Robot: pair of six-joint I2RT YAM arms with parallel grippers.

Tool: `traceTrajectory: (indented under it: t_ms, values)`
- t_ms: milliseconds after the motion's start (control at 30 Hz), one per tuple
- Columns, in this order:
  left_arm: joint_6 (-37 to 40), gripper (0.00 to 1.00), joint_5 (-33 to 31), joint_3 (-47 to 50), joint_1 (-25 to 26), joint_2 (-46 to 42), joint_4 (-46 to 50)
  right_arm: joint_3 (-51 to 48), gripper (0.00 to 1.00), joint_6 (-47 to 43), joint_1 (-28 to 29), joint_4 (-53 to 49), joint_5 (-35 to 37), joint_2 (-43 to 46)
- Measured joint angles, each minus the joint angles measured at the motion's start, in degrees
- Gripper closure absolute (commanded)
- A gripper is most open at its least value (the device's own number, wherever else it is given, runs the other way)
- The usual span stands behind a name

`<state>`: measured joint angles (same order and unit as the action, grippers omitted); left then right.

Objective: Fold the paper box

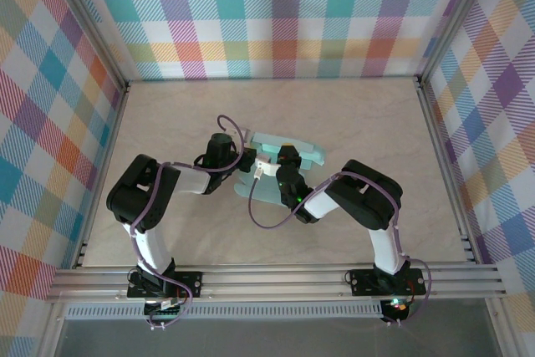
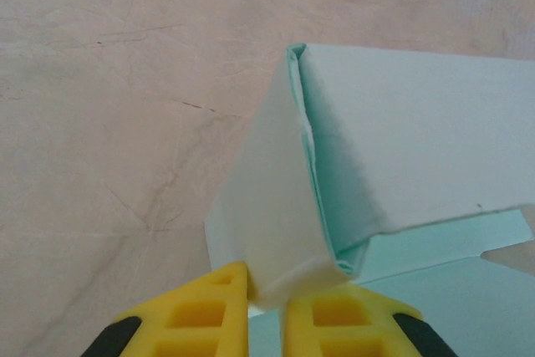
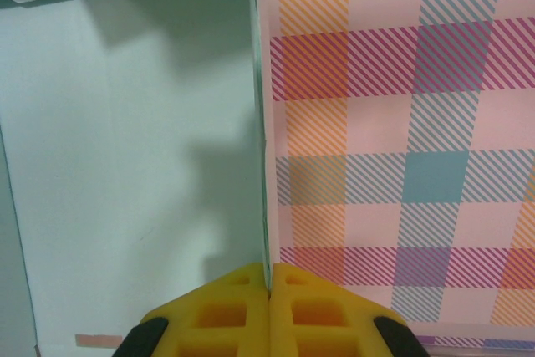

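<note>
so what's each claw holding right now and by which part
Both hold the paper box. The left claw pinches a corner of a raised flap; the right claw is shut on the edge of an upright panel.

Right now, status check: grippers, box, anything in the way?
Left gripper pinched on a raised flap of the paper box. Right gripper shut on another panel's edge. Box partly folded. No obstruction seen.

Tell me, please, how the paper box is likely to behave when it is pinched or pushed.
The paper box is probably floppy: its thin card bends along creases where the left gripper pinches it. It is likely light, since the right gripper holds a raised panel by one edge. A push may buckle it.
</note>
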<state>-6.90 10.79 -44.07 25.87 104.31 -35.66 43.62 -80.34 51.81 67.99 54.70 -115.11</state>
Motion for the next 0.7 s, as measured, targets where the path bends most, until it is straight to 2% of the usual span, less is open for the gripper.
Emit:
traceTrajectory:
  t_ms: [533,700]
  values:
    - [-2.19,0.98,-2.34,-0.83,0.63,0.24,0.68,0.24,1.00,0.46,0.68,-0.24,0.87,0.00]
    - [-0.72,0.99,-2.95,-1.70,0.72,0.24,2.21,0.39,0.87,0.59,0.68,-0.20,0.79,0.00]
